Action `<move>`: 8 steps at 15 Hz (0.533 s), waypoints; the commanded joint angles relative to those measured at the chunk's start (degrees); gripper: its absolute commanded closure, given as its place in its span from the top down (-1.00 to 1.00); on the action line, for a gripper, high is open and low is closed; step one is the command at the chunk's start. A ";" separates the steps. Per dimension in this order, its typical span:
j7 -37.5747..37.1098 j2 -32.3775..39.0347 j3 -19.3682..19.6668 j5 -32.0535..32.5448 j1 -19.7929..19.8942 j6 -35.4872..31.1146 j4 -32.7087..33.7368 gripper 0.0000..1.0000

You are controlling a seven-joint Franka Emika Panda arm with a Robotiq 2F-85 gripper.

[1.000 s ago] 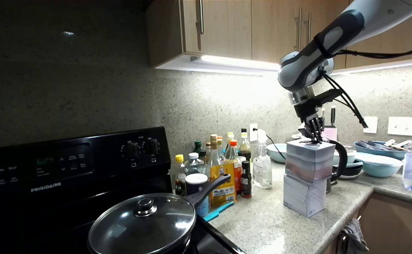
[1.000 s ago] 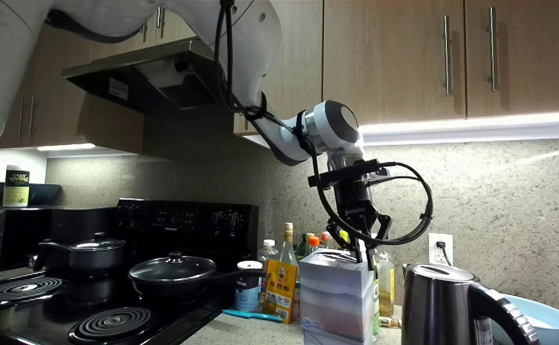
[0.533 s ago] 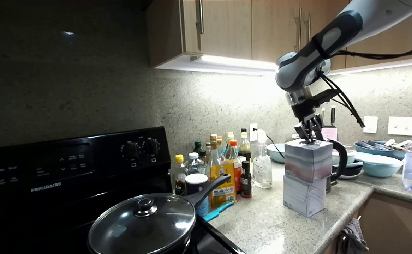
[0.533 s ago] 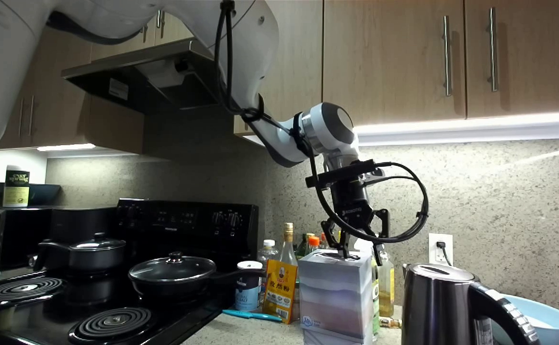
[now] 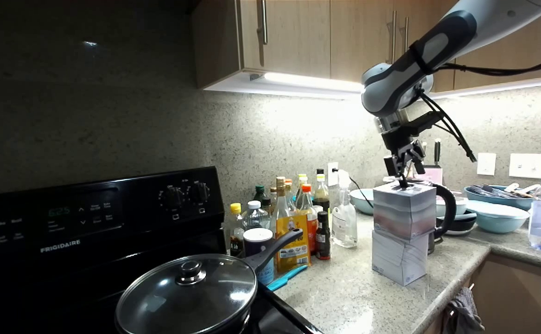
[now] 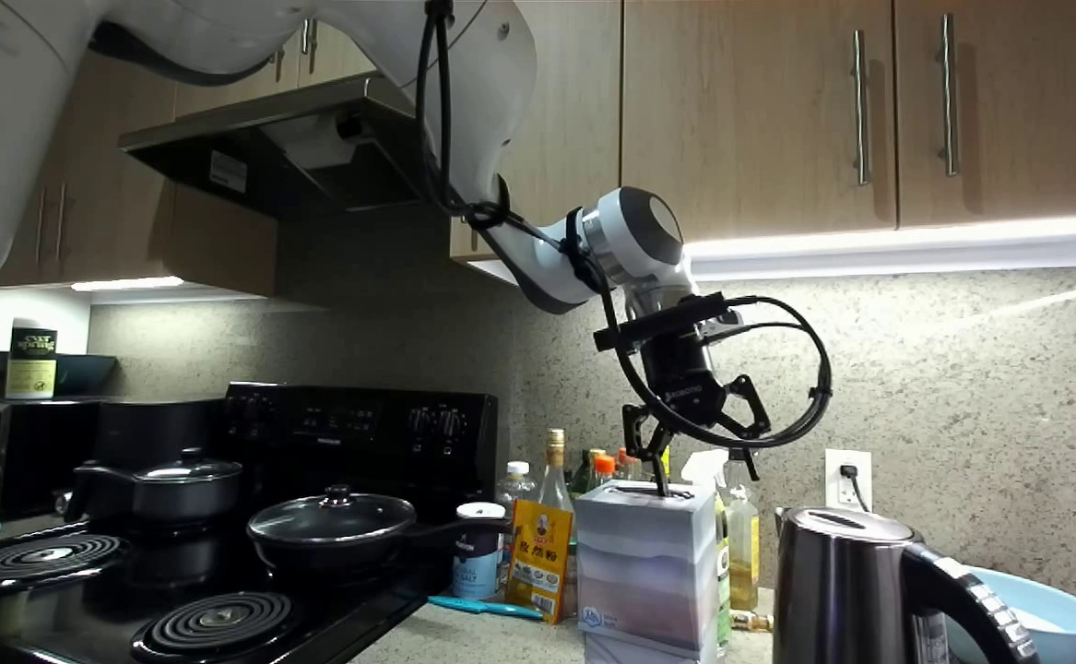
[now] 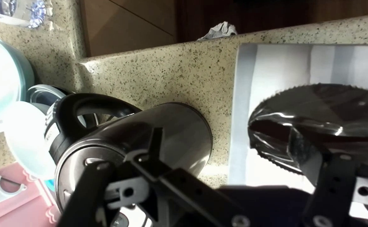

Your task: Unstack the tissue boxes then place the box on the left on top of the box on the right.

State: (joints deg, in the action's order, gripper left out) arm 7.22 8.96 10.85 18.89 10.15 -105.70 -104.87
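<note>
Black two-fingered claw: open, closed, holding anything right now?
Black two-fingered claw: open, holding nothing; one finger at the top of the upper grey-banded, cube-shaped cardboard tissue box.

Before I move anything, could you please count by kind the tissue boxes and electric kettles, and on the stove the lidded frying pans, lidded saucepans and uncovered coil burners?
Tissue boxes: 2
Electric kettle: 1
Lidded frying pan: 1
Lidded saucepan: 1
Uncovered coil burners: 2
Total: 7

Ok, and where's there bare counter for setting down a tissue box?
Likely roomiest: the counter between the lower tissue box, the turquoise utensil and the stove. The wrist view shows another bare patch between the kettle and the counter's front edge. It's crowded along the wall, with bottles, and past the kettle, with bowls.
</note>
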 commanded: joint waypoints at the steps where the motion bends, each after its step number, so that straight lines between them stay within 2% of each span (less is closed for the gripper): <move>1: -2.65 -2.11 -0.43 -0.49 -0.26 -0.55 -0.30 1.00; 8: -8.73 -10.90 -1.63 -9.72 -0.85 -4.39 -2.68 1.00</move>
State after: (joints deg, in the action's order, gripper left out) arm 2.58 3.17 9.61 13.02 9.65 -108.30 -104.44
